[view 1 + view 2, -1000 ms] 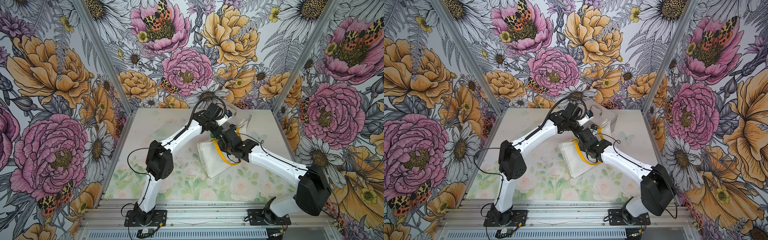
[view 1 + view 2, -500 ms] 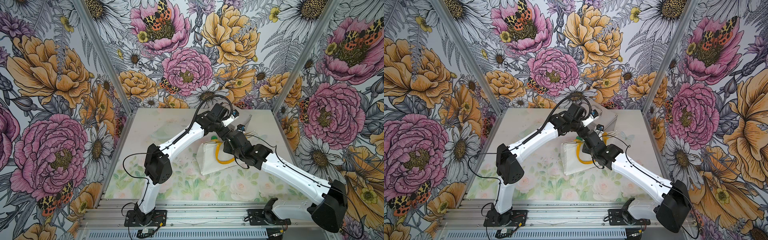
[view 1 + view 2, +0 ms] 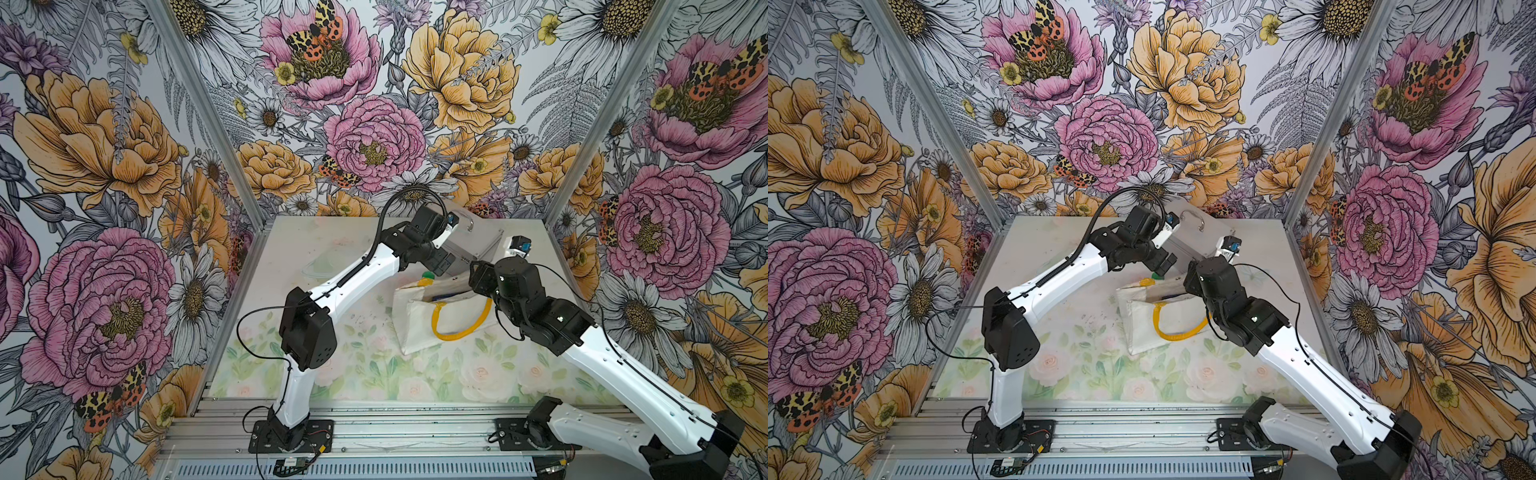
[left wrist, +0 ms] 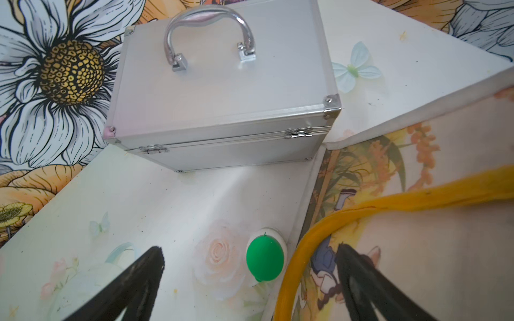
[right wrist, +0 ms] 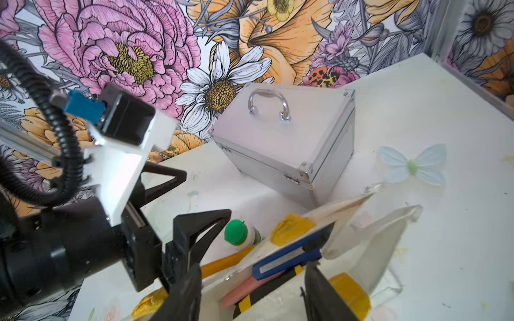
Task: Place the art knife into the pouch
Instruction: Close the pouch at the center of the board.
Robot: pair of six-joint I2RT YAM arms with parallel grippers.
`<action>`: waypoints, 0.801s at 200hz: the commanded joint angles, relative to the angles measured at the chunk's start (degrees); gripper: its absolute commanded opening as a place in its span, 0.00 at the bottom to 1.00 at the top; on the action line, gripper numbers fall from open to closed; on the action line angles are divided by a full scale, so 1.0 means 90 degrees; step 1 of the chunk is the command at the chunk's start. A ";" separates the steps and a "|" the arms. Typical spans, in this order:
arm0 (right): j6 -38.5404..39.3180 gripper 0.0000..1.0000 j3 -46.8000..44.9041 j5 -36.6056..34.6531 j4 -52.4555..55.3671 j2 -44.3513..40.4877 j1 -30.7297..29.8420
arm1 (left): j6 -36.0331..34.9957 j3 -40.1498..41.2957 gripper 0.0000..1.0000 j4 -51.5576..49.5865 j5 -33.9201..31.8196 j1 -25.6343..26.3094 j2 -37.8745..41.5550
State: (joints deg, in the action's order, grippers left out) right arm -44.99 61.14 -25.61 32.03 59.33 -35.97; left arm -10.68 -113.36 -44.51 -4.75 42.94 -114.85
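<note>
On the pale flower-printed table (image 3: 332, 257), the white fabric pouch with 2 yellow loop handles (image 3: 419, 324) lies near the middle, and its open mouth is turned toward the back wall. Just behind it stands the silver metal case with a curved handle (image 3: 478, 245), with its lid closed. A small white bottle with a green cap (image 4: 265, 262) lies on the table just beside the mouth of the pouch. The blue art knife with a grey strip (image 5: 289, 258) is inside the mouth of the pouch, next to a pink stick (image 5: 247, 289) and a black and yellow thing (image 5: 264, 294). The right gripper (image 5: 253, 266) hangs over this opening; its fingers (image 5: 322, 291) are spread apart and pinch nothing, and the knife lies just beyond their tips. The left gripper (image 4: 250, 248) is near the same end of the pouch. Its fingers (image 4: 144, 266) are spread wide and hold nothing, and in the left wrist view the green cap and 1 yellow handle show between them.
</note>
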 commanded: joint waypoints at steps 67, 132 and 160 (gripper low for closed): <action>-0.0559 0.84 0.0519 0.1572 0.1196 -0.0010 0.0833 | -0.0539 0.1779 0.99 0.0197 0.1717 -0.0220 0.2513; -0.1992 0.99 0.0306 0.2999 0.1197 0.0365 0.1269 | -0.1082 0.2097 0.99 -0.0245 0.1448 0.0432 0.2414; -0.2438 1.00 0.0247 0.3253 0.1233 0.0417 0.1355 | -0.1304 0.2060 0.99 -0.0250 0.0976 0.0785 0.2144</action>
State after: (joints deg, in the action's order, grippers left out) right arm -61.04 64.25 -0.60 42.48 62.74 -24.45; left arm -18.94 -95.11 -45.65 7.77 47.92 -94.04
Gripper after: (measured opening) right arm 0.995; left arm 0.987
